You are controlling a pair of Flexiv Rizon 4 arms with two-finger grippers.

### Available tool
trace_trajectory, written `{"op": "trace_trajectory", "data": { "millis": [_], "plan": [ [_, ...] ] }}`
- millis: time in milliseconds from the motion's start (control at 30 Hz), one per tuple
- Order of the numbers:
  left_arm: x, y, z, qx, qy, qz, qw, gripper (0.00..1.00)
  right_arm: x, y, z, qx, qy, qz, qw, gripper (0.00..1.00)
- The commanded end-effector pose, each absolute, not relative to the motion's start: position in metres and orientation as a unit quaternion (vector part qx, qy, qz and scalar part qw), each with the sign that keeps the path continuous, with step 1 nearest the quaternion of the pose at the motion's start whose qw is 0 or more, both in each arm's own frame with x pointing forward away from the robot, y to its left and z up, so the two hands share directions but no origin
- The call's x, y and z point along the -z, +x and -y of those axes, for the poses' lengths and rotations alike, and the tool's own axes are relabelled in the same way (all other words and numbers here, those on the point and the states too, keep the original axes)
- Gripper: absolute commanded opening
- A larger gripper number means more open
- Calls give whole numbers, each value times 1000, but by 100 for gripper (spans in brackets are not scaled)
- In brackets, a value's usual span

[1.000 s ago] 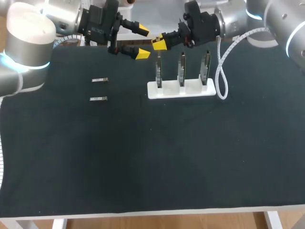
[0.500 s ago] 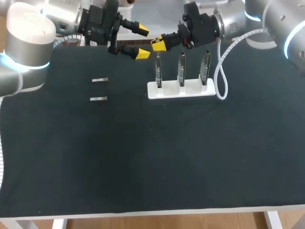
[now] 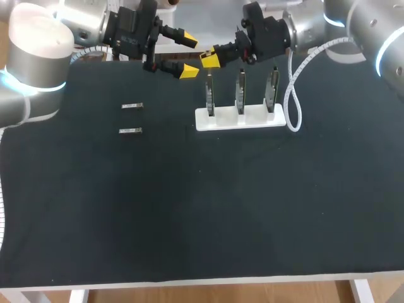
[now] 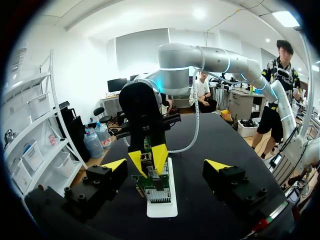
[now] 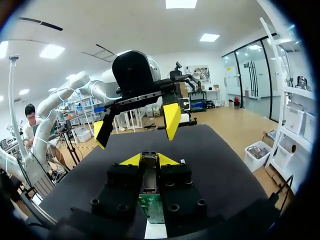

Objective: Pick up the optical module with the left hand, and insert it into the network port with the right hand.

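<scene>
The head camera sits high and back, looking down over the black table (image 3: 189,208). Each wrist camera sits low and close, facing the other across the white port stand (image 4: 161,206). The left one sees the right gripper (image 4: 149,160), and the right one sees the left gripper (image 5: 137,126). All three views share that stand.

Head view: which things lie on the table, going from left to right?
Two modules, one behind the other → white stand with three boards.
</scene>
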State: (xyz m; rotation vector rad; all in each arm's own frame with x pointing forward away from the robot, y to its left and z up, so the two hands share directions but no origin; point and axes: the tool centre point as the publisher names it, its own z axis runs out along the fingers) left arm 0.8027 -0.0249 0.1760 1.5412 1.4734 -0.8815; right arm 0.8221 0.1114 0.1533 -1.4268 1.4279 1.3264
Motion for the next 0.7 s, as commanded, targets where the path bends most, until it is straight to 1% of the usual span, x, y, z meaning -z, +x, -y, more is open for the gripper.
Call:
{"op": "trace_trajectory", "data": {
  "millis": [33, 700],
  "plan": [
    [-176, 804, 25, 350, 612, -583, 404, 100, -152, 831, -113, -550, -577, -515, 315, 0],
    [-176, 804, 25, 350, 612, -583, 404, 100, -155, 831, -114, -551, -583, -511, 308, 0]
  ]
}}
